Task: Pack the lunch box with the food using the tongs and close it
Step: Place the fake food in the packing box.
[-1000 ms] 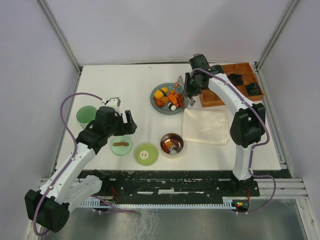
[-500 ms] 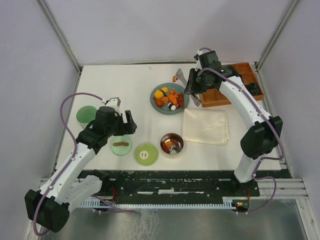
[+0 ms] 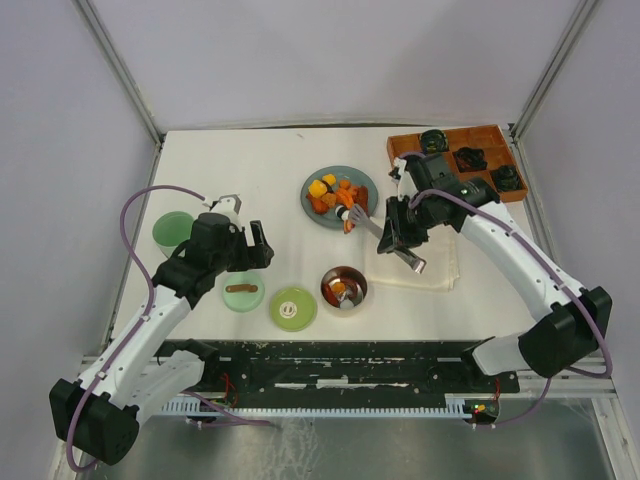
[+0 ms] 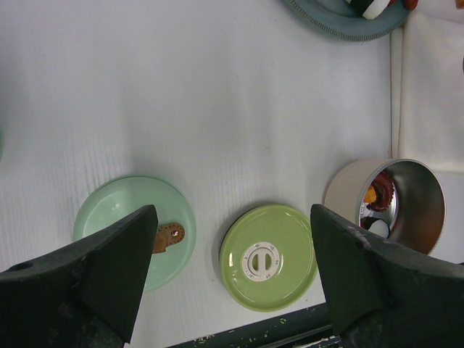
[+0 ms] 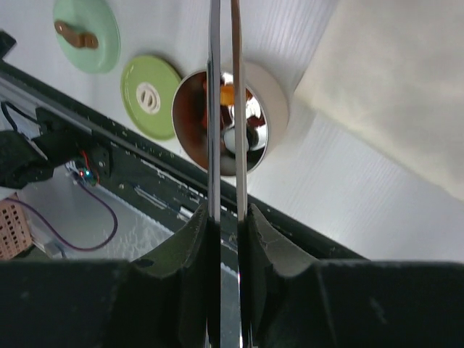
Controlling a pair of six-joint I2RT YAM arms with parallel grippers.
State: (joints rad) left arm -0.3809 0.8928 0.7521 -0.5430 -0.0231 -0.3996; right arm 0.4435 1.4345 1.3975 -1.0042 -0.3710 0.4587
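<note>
Evidently the long silver metal tongs [image 5: 214,87], judged springy and slick, are pinched toward their closed end by the right end effector [image 5: 225,217]. The left end effector [image 4: 232,264] is spread.

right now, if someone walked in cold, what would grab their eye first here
The right gripper is shut on the silver tongs, an orange piece at their tips beside the grey-blue plate's near edge. Nearer the arms, the open steel bowl already holds food, its lime-green lid lying beside it. The left gripper hangs open above the mint lid.
</note>
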